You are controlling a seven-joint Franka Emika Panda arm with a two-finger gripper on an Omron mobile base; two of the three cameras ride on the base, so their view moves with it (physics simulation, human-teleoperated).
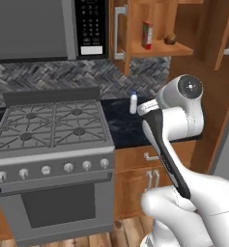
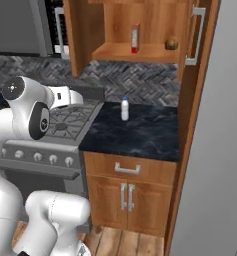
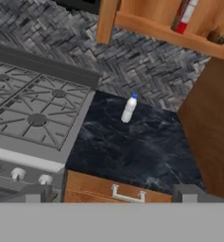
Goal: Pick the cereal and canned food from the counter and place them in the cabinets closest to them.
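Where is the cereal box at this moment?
The cereal stands upright on the shelf of the open wall cabinet, above the counter, left of a small brown object on the same shelf.

My left base camera sits behind my arm, looking forward and down: the stove (image 1: 50, 128) fills its left half, the bench (image 1: 130, 123) runs through the middle, and my arm rises at lower right. My right base camera looks from the other side, with the bench (image 2: 140, 132) at centre, the stove (image 2: 65, 125) at left and my arm at lower left. Both share the open cabinet shelf (image 1: 159, 48) (image 2: 135, 52) at the top. My hand camera looks down closer, tilted: bench (image 3: 132, 142) centre, stove (image 3: 35, 113) left, shelf (image 3: 170, 35) along the top.
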